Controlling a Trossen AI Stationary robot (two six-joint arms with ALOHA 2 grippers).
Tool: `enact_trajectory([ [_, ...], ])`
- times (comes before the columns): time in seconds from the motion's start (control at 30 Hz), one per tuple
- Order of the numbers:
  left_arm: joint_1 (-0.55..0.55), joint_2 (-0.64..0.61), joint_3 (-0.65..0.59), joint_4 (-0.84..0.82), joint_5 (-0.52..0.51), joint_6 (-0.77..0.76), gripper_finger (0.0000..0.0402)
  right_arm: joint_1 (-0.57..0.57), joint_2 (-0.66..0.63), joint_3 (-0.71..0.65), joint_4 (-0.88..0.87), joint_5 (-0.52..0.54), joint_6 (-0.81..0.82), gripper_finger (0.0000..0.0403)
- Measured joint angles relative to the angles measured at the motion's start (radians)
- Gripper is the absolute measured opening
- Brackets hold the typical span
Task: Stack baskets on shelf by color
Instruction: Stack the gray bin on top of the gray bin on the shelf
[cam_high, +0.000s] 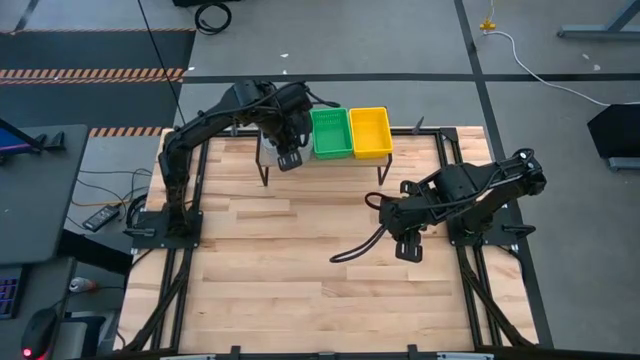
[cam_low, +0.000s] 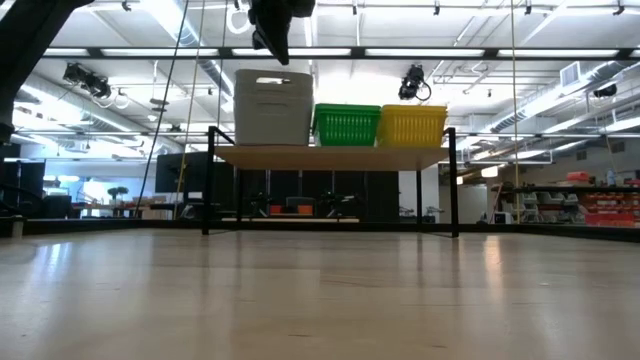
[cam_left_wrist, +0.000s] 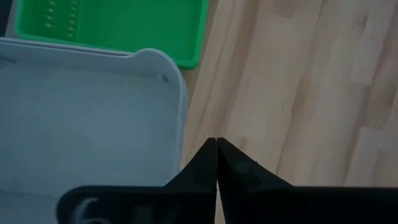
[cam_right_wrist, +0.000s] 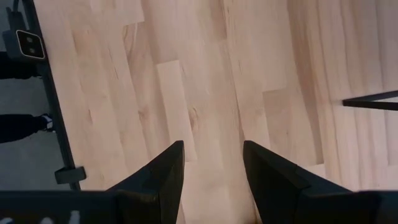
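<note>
Left tool (cam_left_wrist: 216, 163) pressed together above grey baskets (cam_low: 272, 108), which the high view hides; right tool (cam_right_wrist: 212, 163) spread

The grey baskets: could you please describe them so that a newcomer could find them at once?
Find the low shelf at the table's far edge. Three basket stacks stand in a row on it: the grey baskets sit at the end under the left gripper, beside the green baskets. They are the tallest, palest stack.

Bright even overhead light; wrist views soft, tabletop (cam_low: 320, 300) sheen in low view.
</note>
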Motion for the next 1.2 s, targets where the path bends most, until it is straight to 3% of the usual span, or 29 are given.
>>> enact_trajectory([
  [0.47, 0.005, -0.016, 0.0, 0.0, 0.0, -0.003, 0.0002, 0.0, 0.0, 0.0, 0.0, 0.0, 0.033, 0.0169],
  [0.83, 0.022, -0.14, -0.015, 0.005, -0.009, -0.011, 0.0001, 0.003, 0.0, 0.0, 0.001, 0.0, 0.05, 0.0169],
  [0.9, 0.019, -0.197, -0.104, 0.008, 0.014, -0.016, 0.0001, 0.003, 0.0, 0.0, 0.001, 0.0, 0.058, 0.0169],
  [1.07, 0.012, -0.43, -0.47, -0.006, 0.018, -0.024, 0.0002, 0.007, 0.0, 0.0, 0.001, 0.0, 0.096, 0.0169],
  [1.2, -0.006, -0.533, -0.508, 0.056, -0.01, -0.069, 0.0001, 0.008, 0.0, 0.0, 0.003, 0.016, 0.073, 0.0168],
])
